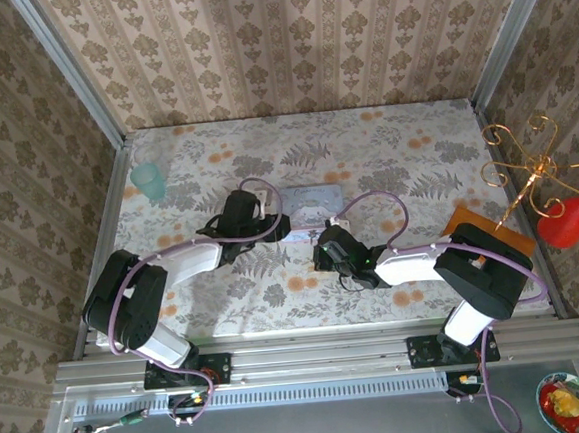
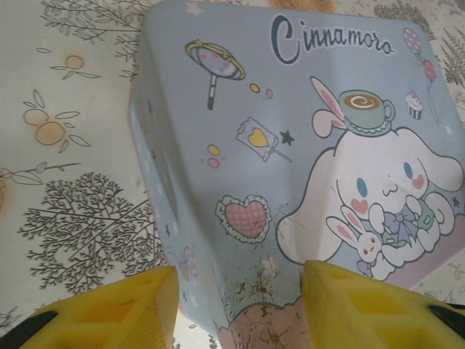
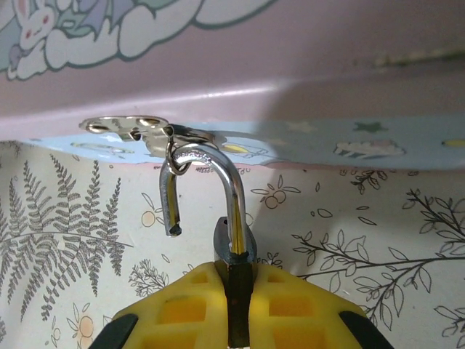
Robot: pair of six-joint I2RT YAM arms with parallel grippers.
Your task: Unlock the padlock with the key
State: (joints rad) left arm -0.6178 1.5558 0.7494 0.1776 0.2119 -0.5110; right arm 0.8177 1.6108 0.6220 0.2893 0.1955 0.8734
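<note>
R gripper (image 3: 240, 294): fingers pressed together on padlock (image 3: 234, 218) body, held edge-on | padlock: under tin (image 3: 327, 80) edge, shackle hooked thru hasp (image 3: 127, 127) ring, one leg free of body | L gripper (image 2: 240, 305): fingers spread either side of tin's near end; contact cannot tell.

Tin (image 1: 314, 203) sits mid-surface (image 1: 415, 156). Left gripper (image 2: 240, 298) is at the tin's left end, tin corner between its fingers. Right gripper (image 3: 236, 291) is in front of the tin with the padlock (image 3: 234, 247) body between its fingers; the shackle hangs from the hasp (image 3: 131, 127) on the tin's front edge. Cup (image 1: 149, 180) far left, behind the left arm. Flat board (image 1: 486, 233) at the right edge, beside the right arm.
</note>
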